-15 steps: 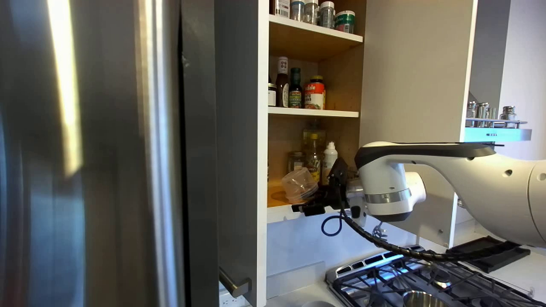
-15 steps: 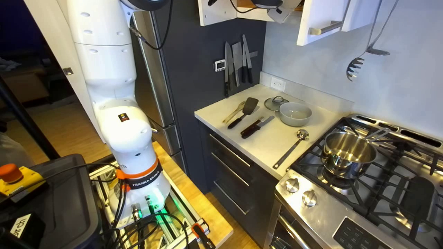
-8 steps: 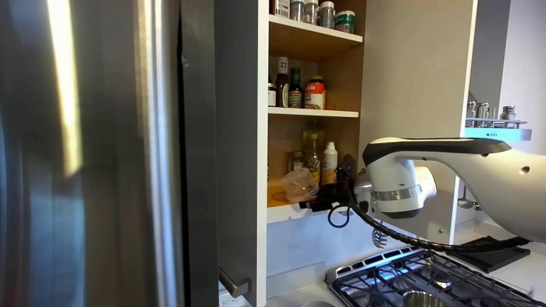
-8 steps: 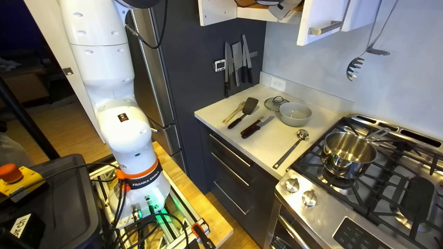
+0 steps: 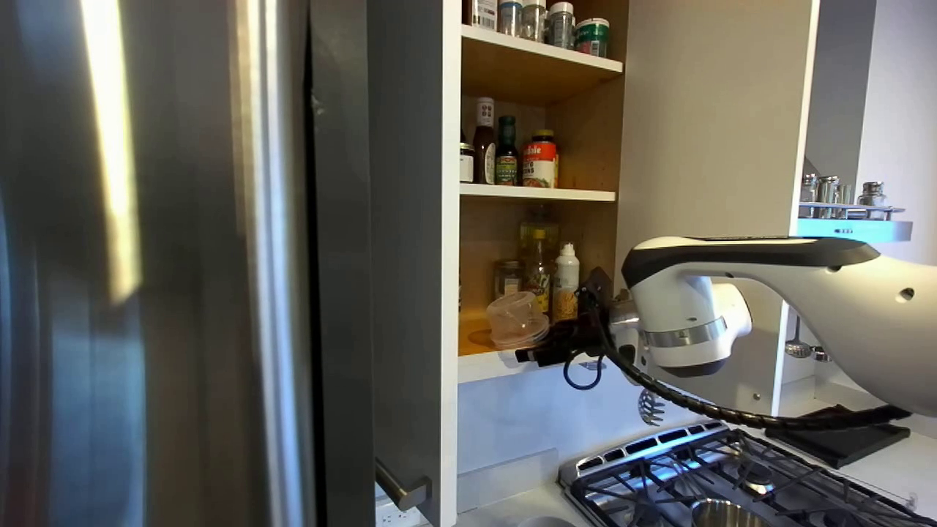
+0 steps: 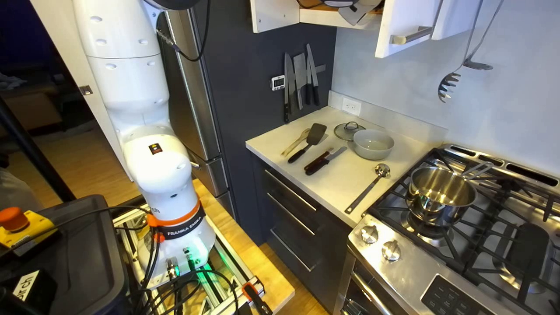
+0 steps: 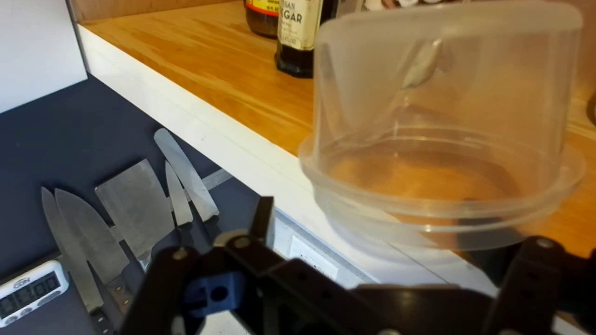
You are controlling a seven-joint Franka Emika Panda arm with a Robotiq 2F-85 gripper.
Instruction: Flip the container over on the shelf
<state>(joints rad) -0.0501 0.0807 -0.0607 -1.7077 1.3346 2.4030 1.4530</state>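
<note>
The gripper point(image 7: 375, 224), spread wide, is beside the rim-down container point(image 7: 447, 107) at the edge of the shelf point(image 7: 209, 70), a bottle point(image 7: 299, 28) (label showing "SAN" and "GAR") beyond.

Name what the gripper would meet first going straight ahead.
Most likely the container, which shows close in front of the open gripper; depth is unclear, and they might even be touching.

A kitchen: a gas stove point(image 6: 407, 275) carries a steel pot point(image 6: 437, 211). Knives point(image 6: 300, 72) hang in a row, and bottles point(image 5: 506, 162) stand in an open cupboard point(image 5: 589, 132)
</note>
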